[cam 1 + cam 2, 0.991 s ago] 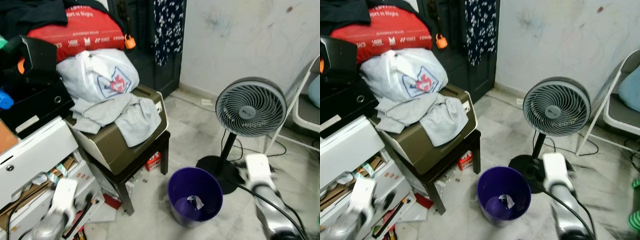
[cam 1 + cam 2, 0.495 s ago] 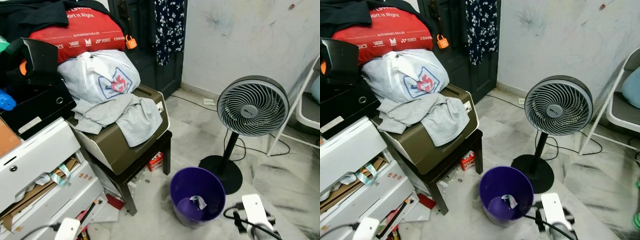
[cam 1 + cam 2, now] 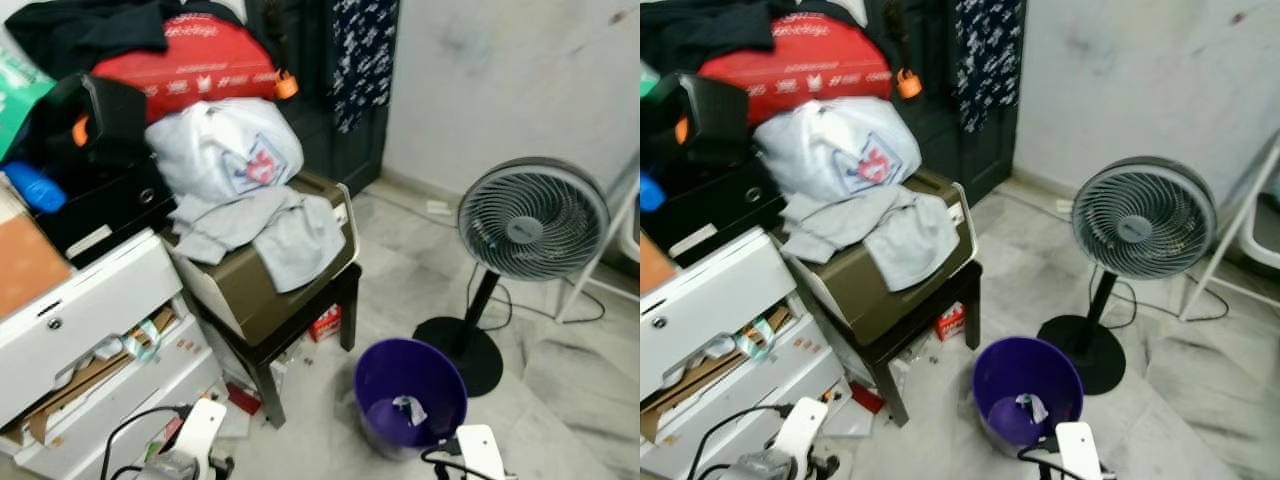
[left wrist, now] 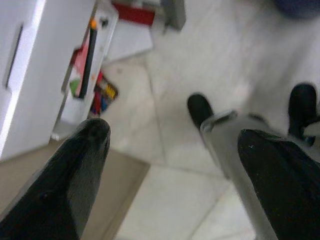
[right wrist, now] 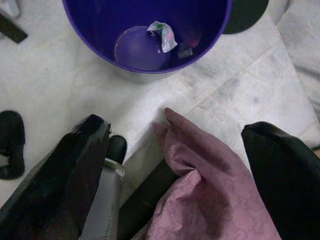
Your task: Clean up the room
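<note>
A purple bin [image 3: 410,395] stands on the marble floor [image 3: 560,400] at 6 o'clock of the head view, a crumpled wrapper [image 5: 162,35] inside, a grey fan [image 3: 532,219] at 3 o'clock. Both grippers hang low with fingers spread: the right gripper [image 5: 175,150] over pink cloth [image 5: 210,200], the left gripper [image 4: 175,150] empty.

The bin [image 3: 410,400] was deep purple, a white crumpled wrapper [image 5: 162,35] with green and pink marks inside. The fan [image 3: 533,222] was grey on a black base. A pink cloth [image 5: 210,200] lay on the pale, grey-veined marble floor [image 5: 240,95]. The bag [image 3: 195,60] was red with white lettering.
</note>
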`<state>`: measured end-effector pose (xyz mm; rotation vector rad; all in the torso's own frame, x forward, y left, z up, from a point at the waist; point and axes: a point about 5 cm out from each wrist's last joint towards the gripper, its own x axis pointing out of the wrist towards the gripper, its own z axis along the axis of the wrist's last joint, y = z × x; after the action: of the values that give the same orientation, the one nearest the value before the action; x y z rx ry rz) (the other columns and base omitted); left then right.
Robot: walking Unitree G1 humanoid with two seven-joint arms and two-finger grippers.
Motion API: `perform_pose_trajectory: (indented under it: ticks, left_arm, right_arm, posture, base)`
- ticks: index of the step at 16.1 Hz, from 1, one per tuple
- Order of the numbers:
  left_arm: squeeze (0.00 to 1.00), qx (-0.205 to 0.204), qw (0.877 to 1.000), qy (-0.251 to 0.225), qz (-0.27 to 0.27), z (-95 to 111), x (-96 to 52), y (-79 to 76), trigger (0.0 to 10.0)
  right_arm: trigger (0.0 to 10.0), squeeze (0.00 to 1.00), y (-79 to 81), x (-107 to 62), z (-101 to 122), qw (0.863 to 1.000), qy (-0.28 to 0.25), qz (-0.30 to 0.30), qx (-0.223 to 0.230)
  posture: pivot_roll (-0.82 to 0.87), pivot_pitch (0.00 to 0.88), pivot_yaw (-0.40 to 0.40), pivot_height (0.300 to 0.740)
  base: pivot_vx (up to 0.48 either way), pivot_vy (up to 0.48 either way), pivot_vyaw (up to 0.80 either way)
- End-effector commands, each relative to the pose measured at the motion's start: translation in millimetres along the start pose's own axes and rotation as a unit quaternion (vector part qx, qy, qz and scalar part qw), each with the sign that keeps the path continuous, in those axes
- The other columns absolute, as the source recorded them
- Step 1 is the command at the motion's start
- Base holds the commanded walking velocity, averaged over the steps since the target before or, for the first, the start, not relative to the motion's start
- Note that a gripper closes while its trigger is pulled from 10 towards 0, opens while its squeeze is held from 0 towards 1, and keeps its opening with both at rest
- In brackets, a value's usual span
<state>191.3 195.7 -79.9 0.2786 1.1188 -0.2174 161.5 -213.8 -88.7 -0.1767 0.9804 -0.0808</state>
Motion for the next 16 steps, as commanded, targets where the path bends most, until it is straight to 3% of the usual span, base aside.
perform_pose_trajectory:
  ticks: [1, 5, 9, 11, 12, 16]
  left_arm:
    - [0.0, 0.004, 1.0, 0.01, 0.005, 0, 0.3, -0.5, 10.0]
    - [0.0, -0.01, 1.0, 0.004, 0.003, 12, 2.0, -9.1, 10.0]
    - [0.0, -0.047, 0.998, -0.027, 0.021, 42, 1.9, -13.7, 10.0]
    - [0.0, -0.047, 0.998, -0.02, 0.022, 30, 2.1, -10.2, 10.0]
    - [0.0, -0.041, 0.999, 0.0, 0.023, -2, 0.7, -1.2, 10.0]
    - [0.0, -0.022, 1.0, 0.016, 0.007, -7, 1.1, -5.8, 10.0]
  right_arm:
    - [10.0, 0.0, 0.7, 0.9, 3, 1.0, 0.001, 0.0, -0.016]
    - [10.0, 0.0, 1.4, 0.9, 3, 1.0, 0.004, 0.001, -0.027]
    - [10.0, 0.0, 3.5, 0.8, 2, 0.999, 0.007, 0.008, -0.039]
    - [10.0, 0.0, 3.0, 0.9, 2, 0.999, 0.007, 0.009, -0.041]
    - [10.0, 0.0, 3.0, 0.9, 2, 0.998, 0.009, 0.014, -0.055]
    - [10.0, 0.0, 3.5, 0.8, 1, 0.998, 0.01, 0.015, -0.06]
  posture:
    - [-0.06, 0.0, 0.054, 0.74]
    - [-0.06, 0.0, 0.053, 0.74]
    - [-0.06, 0.0, 0.049, 0.74]
    - [-0.06, 0.0, 0.049, 0.74]
    - [-0.05, 0.0, 0.049, 0.74]
    - [-0.06, 0.0, 0.053, 0.74]
  base:
    - [0.0, 0.0, 0.8]
    - [0.0, 0.0, 0.8]
    - [0.0, 0.0, 0.8]
    - [0.0, 0.0, 0.8]
    - [0.0, 0.0, 0.8]
    - [0.0, 0.0, 0.7]
